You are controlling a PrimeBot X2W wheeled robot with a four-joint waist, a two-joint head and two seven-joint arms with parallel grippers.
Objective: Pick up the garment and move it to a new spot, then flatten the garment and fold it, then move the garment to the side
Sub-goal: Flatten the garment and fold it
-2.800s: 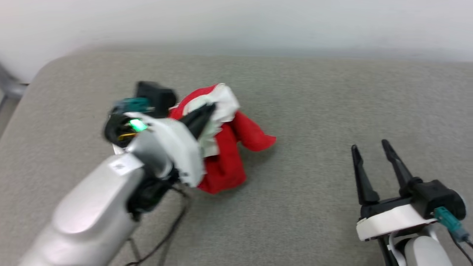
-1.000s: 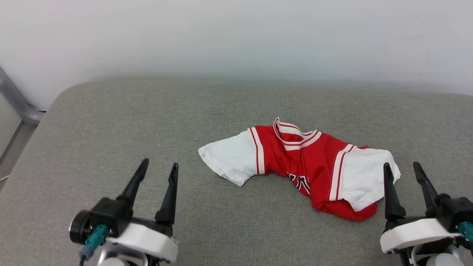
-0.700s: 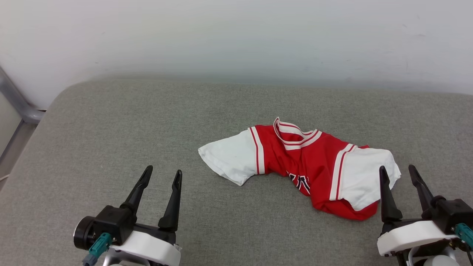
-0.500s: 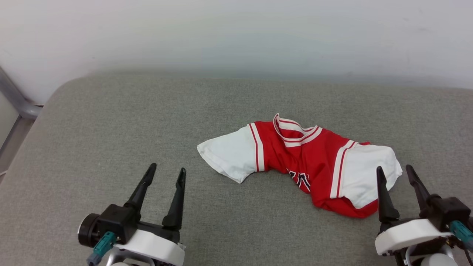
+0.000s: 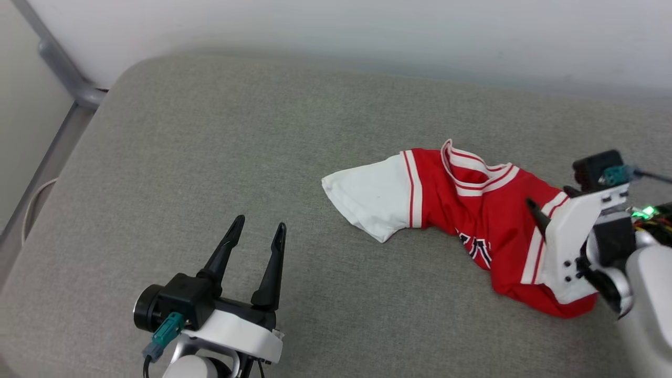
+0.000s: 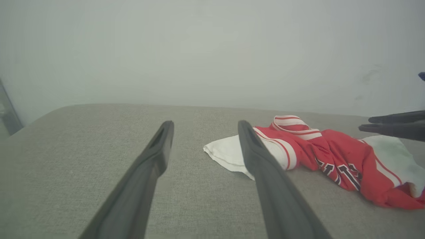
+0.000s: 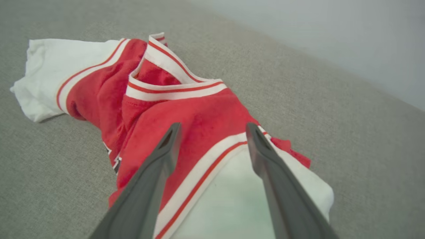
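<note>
The garment (image 5: 462, 210), a red jersey with white sleeves and striped trim, lies crumpled on the grey cushion (image 5: 210, 157), collar up and its dark lettering partly folded under. My right gripper (image 5: 541, 212) hangs open just over its right sleeve. In the right wrist view the right gripper (image 7: 213, 126) straddles the sleeve's red-and-white stripe on the garment (image 7: 199, 113), with nothing between the fingers. My left gripper (image 5: 260, 224) stands open and empty on the near left, well short of the left sleeve. The left wrist view shows the left gripper (image 6: 205, 124) and the garment (image 6: 332, 156) beyond it.
A pale wall runs behind the cushion. A grey metal rail (image 5: 63, 68) slants down past the cushion's rounded far-left corner. My right gripper's fingers (image 6: 395, 124) reach in from the right edge of the left wrist view.
The camera has turned, shifting the whole picture. My right arm has swung in from the near right and now hovers over the garment's right sleeve. The garment lies as before.
</note>
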